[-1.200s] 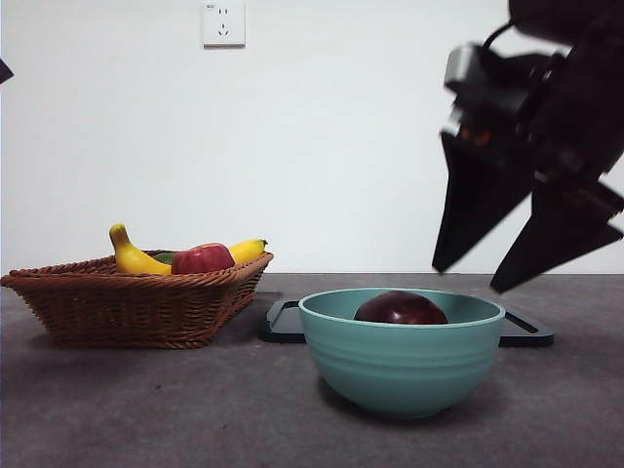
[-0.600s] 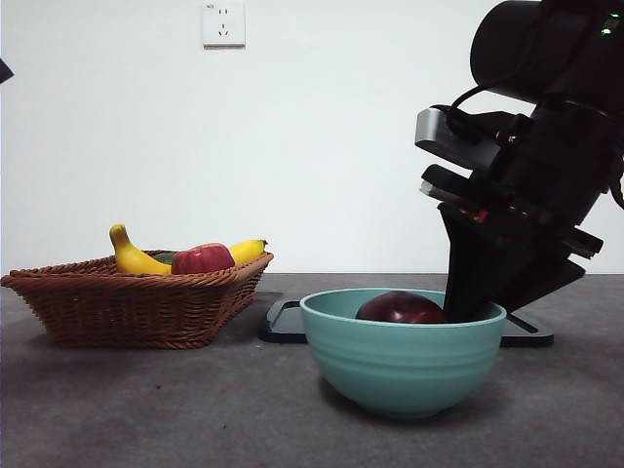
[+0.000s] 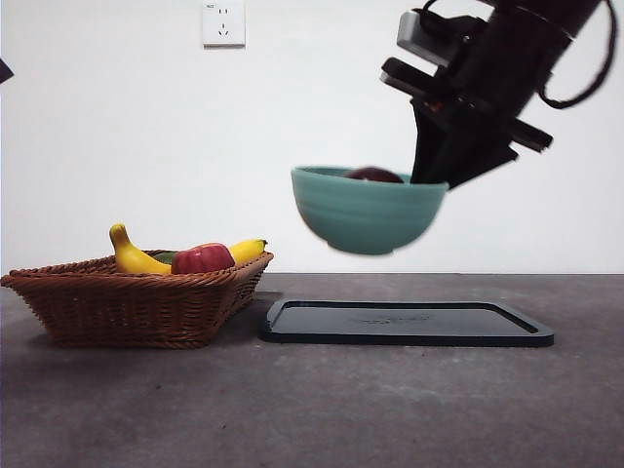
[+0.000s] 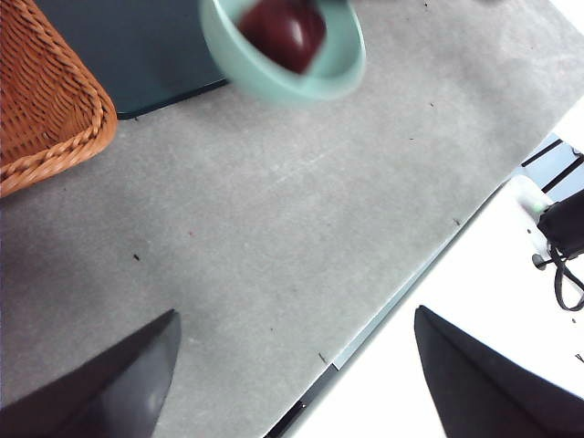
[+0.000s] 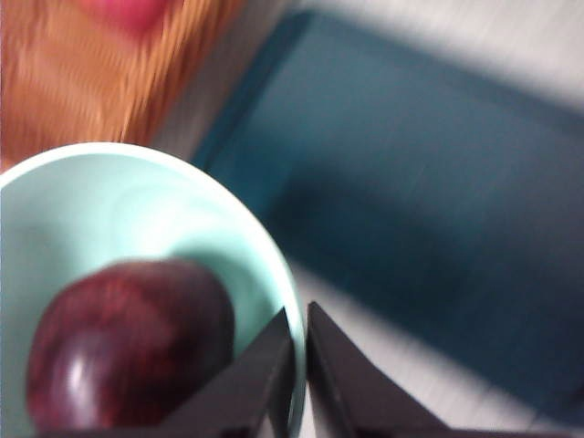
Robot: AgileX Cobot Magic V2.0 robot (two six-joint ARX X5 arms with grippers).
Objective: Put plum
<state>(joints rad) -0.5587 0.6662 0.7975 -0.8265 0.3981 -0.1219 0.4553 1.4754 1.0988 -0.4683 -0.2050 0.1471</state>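
Glossy round plum inside smooth teal bowl; right gripper pinching bowl rim, plum just beside jaws; left gripper spread apart.

We see the plum, round, glossy and dark maroon, sitting inside a pale green bowl. The bowl is held in the air, above the black tray, with only the plum's top showing over its rim.
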